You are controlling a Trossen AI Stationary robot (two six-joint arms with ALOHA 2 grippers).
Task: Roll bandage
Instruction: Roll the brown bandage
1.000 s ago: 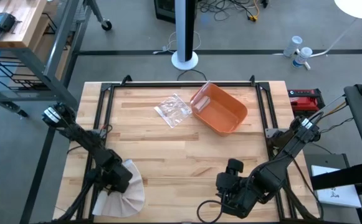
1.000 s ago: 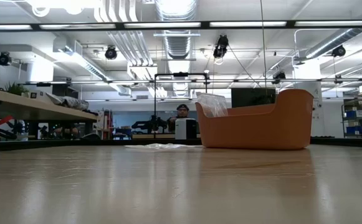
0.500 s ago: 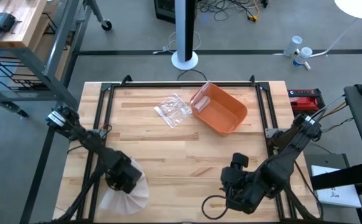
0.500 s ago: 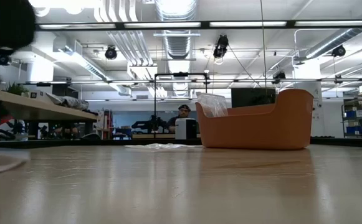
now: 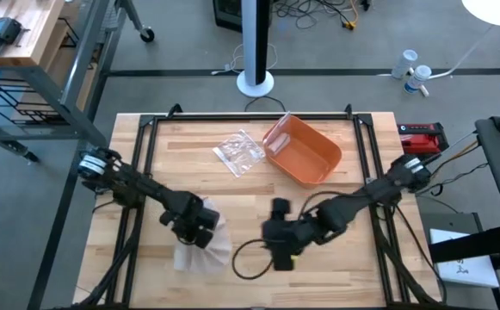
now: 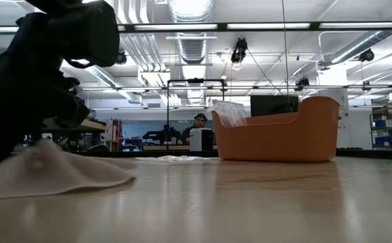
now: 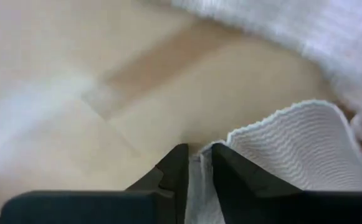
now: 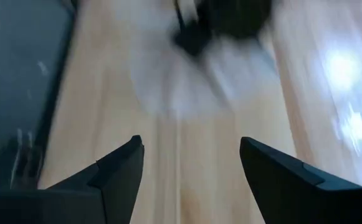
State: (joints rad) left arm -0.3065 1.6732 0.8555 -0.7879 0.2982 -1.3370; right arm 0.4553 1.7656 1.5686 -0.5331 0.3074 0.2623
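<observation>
The left gripper (image 5: 205, 232) is low over the wooden worktop (image 5: 250, 185), near its front-left part; in the left wrist view its jaws are almost pressed together and pinch an edge of the white ribbed bandage (image 7: 286, 162); the rest of the bandage (image 5: 205, 250) lies spread on the worktop in a loose fan, just beside and under this gripper; in the low view the cloth (image 6: 47, 172) rises in a hump from the wood, with the dark left arm above it.

The right gripper (image 5: 275, 237) is near the middle of the front part of the worktop, just beside the bandage but apart from it; its jaws are spread wide and hold nothing, as the right wrist view shows, with bare wood between the two fingers (image 8: 118, 171).

Farther back on the worktop stands an orange bin (image 5: 303, 151); a clear plastic bag (image 5: 238, 152) lies just beside it.
</observation>
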